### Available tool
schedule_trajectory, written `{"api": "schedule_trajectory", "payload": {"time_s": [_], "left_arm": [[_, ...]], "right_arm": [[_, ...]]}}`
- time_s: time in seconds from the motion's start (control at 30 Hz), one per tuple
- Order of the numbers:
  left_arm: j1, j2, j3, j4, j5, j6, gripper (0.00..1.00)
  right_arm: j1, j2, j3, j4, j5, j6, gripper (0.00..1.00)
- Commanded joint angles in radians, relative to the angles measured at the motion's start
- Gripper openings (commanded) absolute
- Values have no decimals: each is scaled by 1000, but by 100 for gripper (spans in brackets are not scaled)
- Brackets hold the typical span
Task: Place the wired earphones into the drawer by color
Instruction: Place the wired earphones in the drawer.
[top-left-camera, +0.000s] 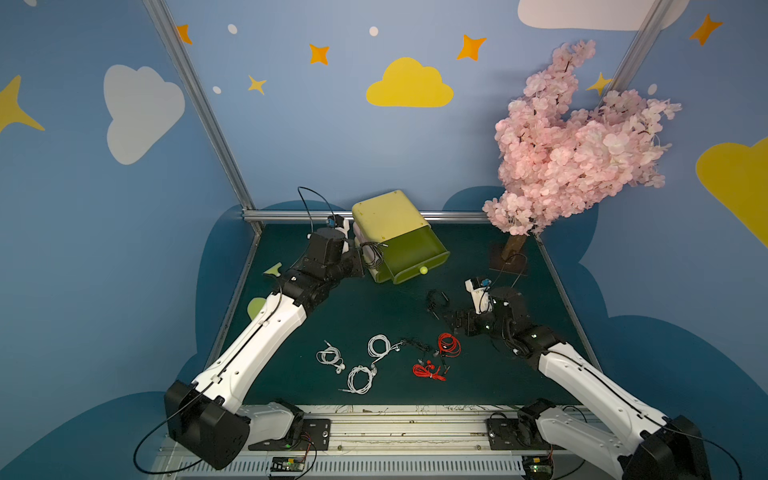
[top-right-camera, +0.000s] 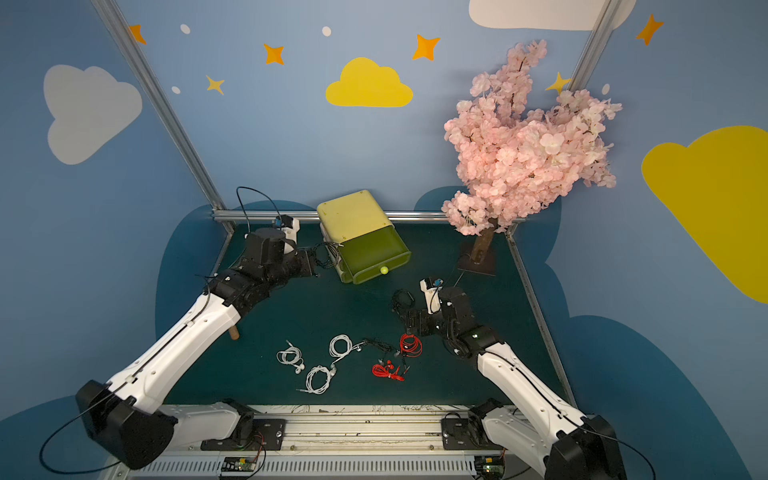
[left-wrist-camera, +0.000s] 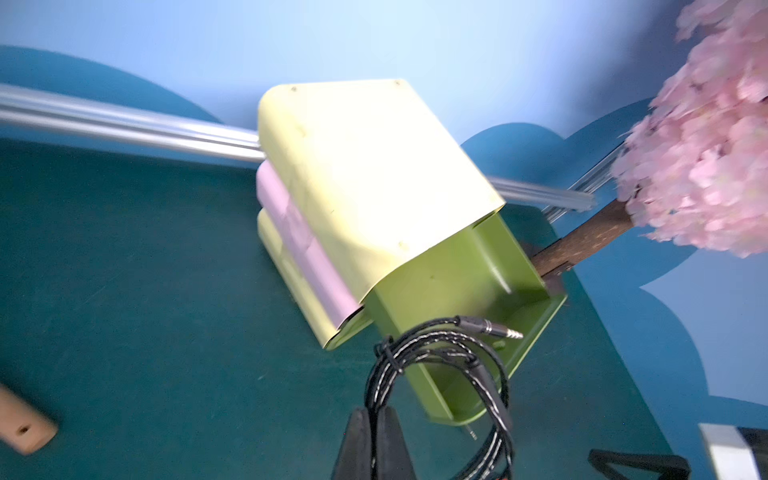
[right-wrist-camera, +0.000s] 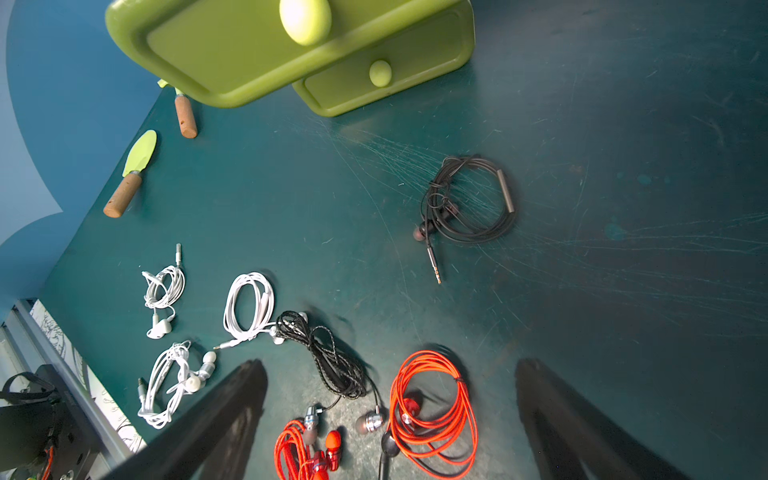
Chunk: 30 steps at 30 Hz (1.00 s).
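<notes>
Early stage: left gripper (left-wrist-camera: 374, 415) pinches one black bundle (left-wrist-camera: 440, 365) just beside the open top drawer (left-wrist-camera: 478, 266), far centre, not released yet, and the drawer looks empty. Right gripper (right-wrist-camera: 390, 365) is spread wide over the table (right-wrist-camera: 623, 291). Still out: three white bundles (top-left-camera: 378, 345), two red bundles (top-left-camera: 449, 345), two black bundles (right-wrist-camera: 469, 199).

Worktop (top-left-camera: 374, 316): dark teal, fine pale scratches. Rounded plastic drawer cabinet (top-left-camera: 384, 214): pale yellow shell, pink middle tier (left-wrist-camera: 299, 232). Its pulled-out plastic drawer (top-left-camera: 415, 253) is olive green, with a lighter yellow-green round knob (top-left-camera: 423, 270). Three coiled white earphone bundles (top-left-camera: 330, 356) (top-left-camera: 378, 345) (top-left-camera: 360, 379): plain white. Two coiled red earphone bundles (top-left-camera: 449, 345) (top-left-camera: 428, 371): bright orange-red. Smooth black earphone coil (top-left-camera: 435, 300): plain black. Braided black earphone coil on the worktop (right-wrist-camera: 328, 357) and braided black earphone coil hanging beside the drawer (left-wrist-camera: 436, 361): black weave, white flecks. Artificial blossom tree (top-left-camera: 573, 137): pink flowers, brown trunk. Wall panels (top-left-camera: 311, 137): light blue, yellow and white clouds, orange stars.
</notes>
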Motion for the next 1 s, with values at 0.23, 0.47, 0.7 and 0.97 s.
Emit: {"api": "schedule_trajectory", "payload": {"time_s": [0.23,0.47,0.7,0.97], "left_arm": [[-49,283,243,93,62,43,3],[-107,421,365,90,-38,85,3],[-133,533,432,79,-84,78,3],[-142,586,458,59,-83,69,3]], "right_arm": [[4,-38,-23,12,26,3,98],[2,-85,-51,18,79,17,98],[1,-132,-83,37,111,10,98],[1,-153,-110,67,108,-1,99]]}}
